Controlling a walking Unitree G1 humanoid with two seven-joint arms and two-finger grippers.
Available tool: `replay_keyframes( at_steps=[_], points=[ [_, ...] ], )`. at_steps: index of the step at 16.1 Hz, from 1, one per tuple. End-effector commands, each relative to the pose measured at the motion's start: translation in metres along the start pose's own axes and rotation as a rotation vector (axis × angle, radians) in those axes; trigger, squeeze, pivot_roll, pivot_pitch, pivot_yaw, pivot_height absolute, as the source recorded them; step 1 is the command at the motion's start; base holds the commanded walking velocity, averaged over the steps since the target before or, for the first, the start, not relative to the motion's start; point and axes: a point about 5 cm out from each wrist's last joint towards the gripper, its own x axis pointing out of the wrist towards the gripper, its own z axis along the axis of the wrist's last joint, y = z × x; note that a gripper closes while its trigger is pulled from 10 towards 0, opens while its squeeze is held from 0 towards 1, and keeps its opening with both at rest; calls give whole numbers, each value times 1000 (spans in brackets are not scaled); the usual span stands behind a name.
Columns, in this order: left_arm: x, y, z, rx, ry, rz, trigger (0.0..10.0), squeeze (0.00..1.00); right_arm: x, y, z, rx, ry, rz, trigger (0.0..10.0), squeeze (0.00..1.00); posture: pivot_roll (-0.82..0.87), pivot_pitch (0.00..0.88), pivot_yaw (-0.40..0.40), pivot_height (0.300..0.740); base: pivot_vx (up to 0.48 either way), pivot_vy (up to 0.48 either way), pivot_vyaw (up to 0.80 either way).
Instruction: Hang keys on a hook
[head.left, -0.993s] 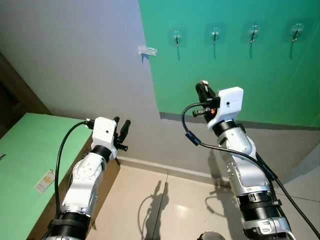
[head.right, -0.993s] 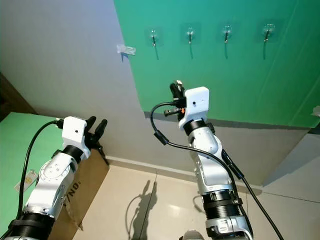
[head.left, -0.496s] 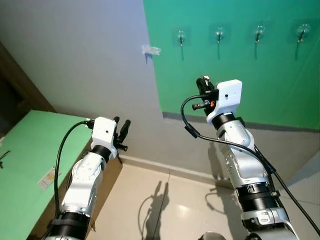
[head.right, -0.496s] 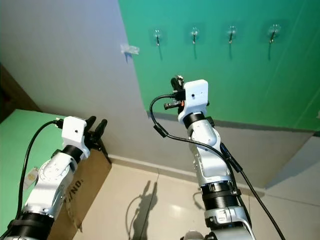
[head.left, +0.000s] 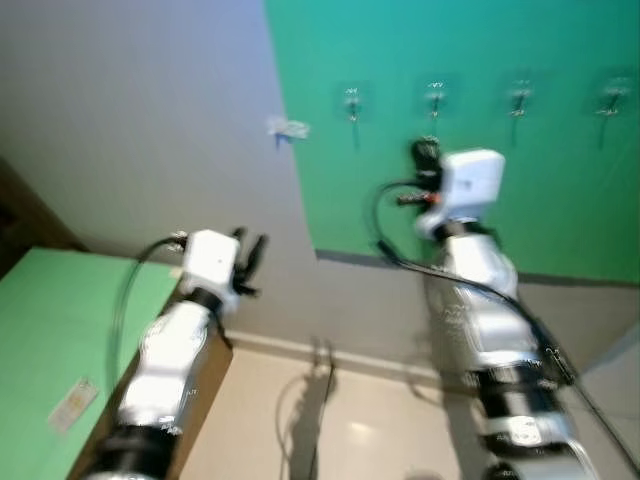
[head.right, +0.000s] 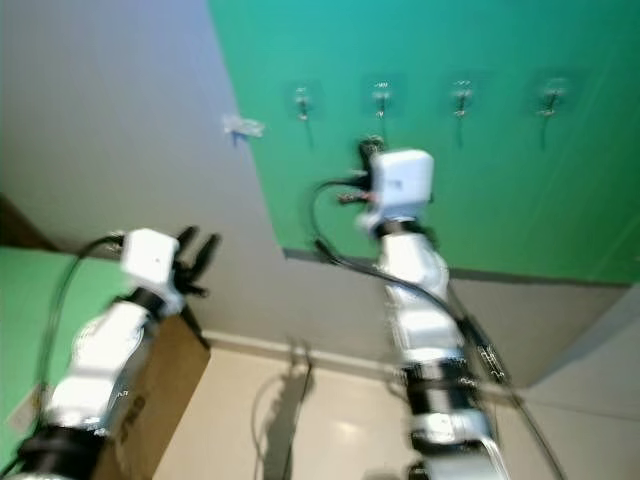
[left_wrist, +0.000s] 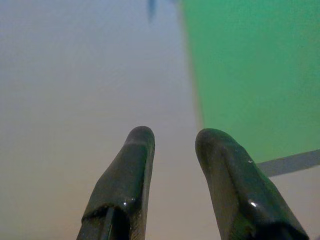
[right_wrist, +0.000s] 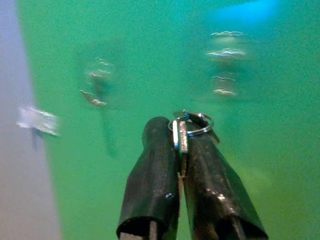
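A row of several clear hooks is stuck high on the green wall panel. My right gripper is raised in front of that panel, just below the second hook from the left, and is shut on the keys, whose metal ring pokes out between the fingertips. In the right wrist view two blurred hooks lie ahead on the green wall. My left gripper is held up lower down, before the grey wall, open with nothing between its fingers.
A green-topped table stands at the lower left with a small tag on it and a cardboard box side below. A scrap of clear tape sticks to the grey wall. Pale floor tiles lie beneath.
The whole picture has shifted and blurred, so the camera is moving. My right gripper has risen with the keys closer to the row of hooks. The left arm keeps its pose.
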Motion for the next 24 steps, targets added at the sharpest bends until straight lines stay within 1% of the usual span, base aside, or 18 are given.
replay_keyframes(
  at_steps=[1, 3, 4, 6, 7, 8, 9, 10, 11, 13, 14, 17, 18, 20, 21, 22, 24],
  points=[
    [5, -6, 9, 20, -36, -21, 10000, 0, 0, -8, 10, -15, -44, -17, 0, 0, -217, 0, 150, 740, 0, 0, 0],
    [5, -6, 9, 25, -36, -21, 10000, 0, -1, -6, 12, 0, -56, -7, 0, 0, -217, 3, 150, 740, 0, 0, 0],
    [4, -7, 8, 26, -37, -26, 10000, 0, -3, -3, 18, 13, -61, 26, 0, 0, -216, 4, 149, 740, 0, 0, 0],
    [3, -7, 8, 25, -39, -27, 10000, 0, -12, -3, 23, 38, -20, 72, 0, 0, -217, 11, 146, 740, 0, 0, 0],
    [2, -7, 8, 25, -38, -27, 10000, 0, -19, -4, 25, 28, 8, 101, 0, 0, -223, 13, 144, 740, 0, 0, 0],
    [1, -7, 7, 25, -37, -26, 10000, 0, -29, -14, 30, 25, 42, 112, 0, 0, -235, 21, 139, 740, 0, 0, 0],
    [1, -6, 7, 26, -35, -26, 10000, 0, -33, -18, 32, 22, 50, 112, 0, 0, -244, 22, 139, 740, 0, 0, 0],
    [2, -6, 5, 25, -31, -23, 10000, 0, -39, -26, 40, 13, 64, 108, 0, 0, -262, 25, 139, 740, 0, 0, 0],
    [3, -6, 5, 21, -29, -21, 10000, 0, -45, -29, 47, 1, 83, 123, 0, 0, -262, 25, 139, 740, 0, 0, 0],
    [7, -9, 5, 16, -27, -34, 10000, 0, -55, -25, 53, -10, 117, 166, 0, 0, -293, 30, 144, 740, 0, 0, 0],
    [8, -9, 4, 16, -27, -36, 10000, 0, -56, -24, 54, -9, 119, 171, 0, 0, -300, 32, 149, 740, 0, 0, 0],
    [10, -10, 5, 20, -25, -56, 10000, 0, -51, -9, 72, 119, 131, 245, 0, 0, -297, 33, 167, 740, 0, 0, 0],
    [10, -9, 6, 23, -26, -57, 10000, 0, -50, -8, 80, 130, 127, 283, 0, 0, -293, 33, 166, 740, 0, 0, 0],
    [8, -6, 6, 30, -26, -52, 10000, 0, -50, -8, 87, 107, 131, 312, 0, 0, -284, 35, 163, 740, 0, 0, 0],
    [8, -5, 5, 32, -25, -47, 10000, 0, -48, -7, 86, 99, 142, 314, 0, 0, -278, 33, 163, 740, 0, 0, 0],
    [8, -5, 6, 32, -25, -45, 10000, 0, -42, -5, 80, 96, 151, 310, 0, 0, -268, 30, 161, 740, 0, 0, 0],
    [9, -6, 6, 34, -27, -46, 10000, 0, -30, 4, 74, 114, 154, 323, 0, 0, -252, 26, 156, 740, 0, 0, 0]
  ],
)
